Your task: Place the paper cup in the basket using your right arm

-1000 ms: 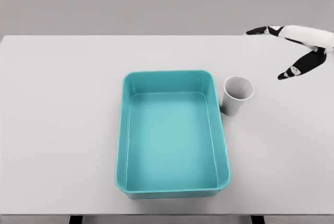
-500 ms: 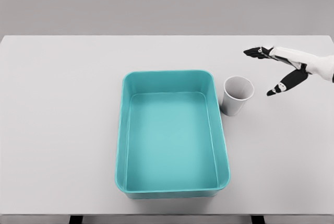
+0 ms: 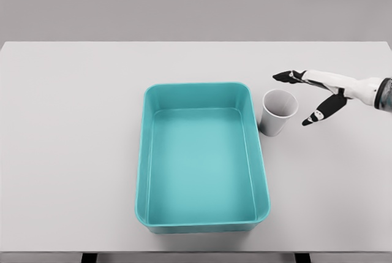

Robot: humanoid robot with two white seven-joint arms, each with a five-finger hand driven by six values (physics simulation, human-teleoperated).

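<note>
My right arm [image 3: 376,90] runs off the picture's right edge at the forearm, so I see nothing past it. The paper cup's [image 3: 278,111] lower left side sits behind the basket's [image 3: 202,88] rim. The worktop's [image 3: 73,122] near corners are cut by the left and right edges.

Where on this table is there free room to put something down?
The white table is bare left of the teal rectangular plastic basket, behind it, and right of it nearer the front edge. It is crowded only at the basket's right rear corner, where the white paper cup stands and the open right robot hand reaches.
</note>
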